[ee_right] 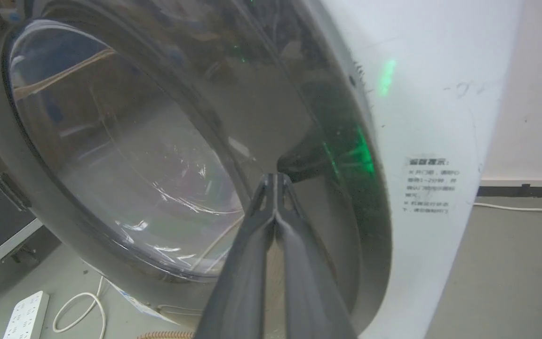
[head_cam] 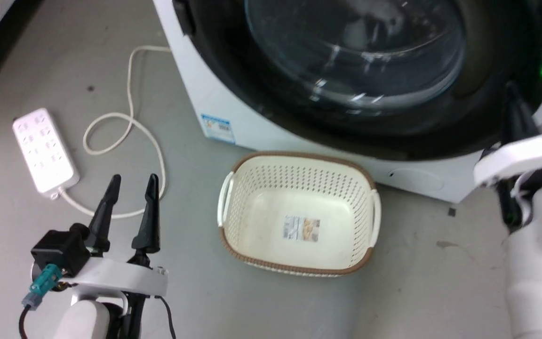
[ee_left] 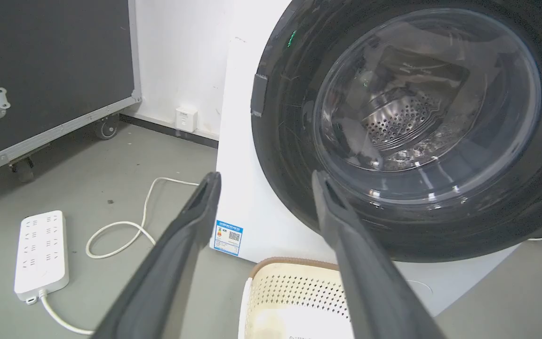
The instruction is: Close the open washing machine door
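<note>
As left tool (head_cam: 134, 179) gapes, right tool (ee_right: 275, 178) pinched, one door (head_cam: 346, 70)

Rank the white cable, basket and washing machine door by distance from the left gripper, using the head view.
1. white cable, just beside the left gripper.
2. basket, on the floor to its right.
3. washing machine door, far upper right.

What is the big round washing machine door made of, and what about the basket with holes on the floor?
The washing machine door: its wide rim looks like glossy black plastic, since it mirrors light; the centre seems clear glass, as the drum shows through. The basket looks like matte cream plastic, moulded with rows of holes, with a brown rim.
</note>
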`<state>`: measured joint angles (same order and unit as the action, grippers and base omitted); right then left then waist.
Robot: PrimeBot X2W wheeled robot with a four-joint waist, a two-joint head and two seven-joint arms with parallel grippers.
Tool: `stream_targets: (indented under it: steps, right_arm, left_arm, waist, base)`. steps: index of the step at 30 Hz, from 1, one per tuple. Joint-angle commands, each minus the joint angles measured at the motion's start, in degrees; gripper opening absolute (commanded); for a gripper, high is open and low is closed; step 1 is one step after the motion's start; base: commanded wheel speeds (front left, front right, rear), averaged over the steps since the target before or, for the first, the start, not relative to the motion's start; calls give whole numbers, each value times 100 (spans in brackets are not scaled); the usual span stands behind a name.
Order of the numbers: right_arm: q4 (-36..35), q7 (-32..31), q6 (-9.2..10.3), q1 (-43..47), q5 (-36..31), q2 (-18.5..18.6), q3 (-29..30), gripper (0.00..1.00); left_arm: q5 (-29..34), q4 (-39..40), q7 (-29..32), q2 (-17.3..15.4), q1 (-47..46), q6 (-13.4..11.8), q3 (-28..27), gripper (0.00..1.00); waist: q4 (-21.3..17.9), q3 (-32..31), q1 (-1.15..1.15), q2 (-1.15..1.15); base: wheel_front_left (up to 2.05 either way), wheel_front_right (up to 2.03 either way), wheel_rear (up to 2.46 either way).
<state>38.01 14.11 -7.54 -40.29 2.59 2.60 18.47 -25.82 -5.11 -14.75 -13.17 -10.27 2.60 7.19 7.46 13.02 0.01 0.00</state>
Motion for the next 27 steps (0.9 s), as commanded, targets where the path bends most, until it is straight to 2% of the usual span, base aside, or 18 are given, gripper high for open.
stream_targets:
  steps: [1,9,14,18,19,27]
  right_arm:
    - [49,50,5,-223,-102,28,124,0]
    - [170,84,5,-774,-320,28,684,0]
    - [-463,87,5,-494,57,28,424,0]
    - [-1349,87,5,240,281,28,118,0]
    - [-1909,88,5,954,357,28,-99,0]
    - [-2810,-185,5,2845,219,28,-707,0]
  left_arm:
    - [47,10,-25,20,-83,40,-33,100]
    - [148,-68,-25,80,-156,157,-148,100]
    - [234,-64,-25,113,-79,178,-292,100]
    - [326,-53,-25,132,60,152,-446,100]
    - [394,-101,-25,156,158,114,-521,100]
    - [655,-333,-25,178,306,-28,-490,100]
  waist:
    - [130,173,-1,0]
    - [108,235,-1,0]
    - [-138,-84,-1,0]
    - [-459,-468,-1,0]
    - [-709,-749,-1,0]
    - [-1330,-1272,-1,0]
  base:
    - [0,0,0]
    - [0,0,0]
    - [0,0,0]
    - [0,0,0]
    - [0,0,0]
    - [0,0,0]
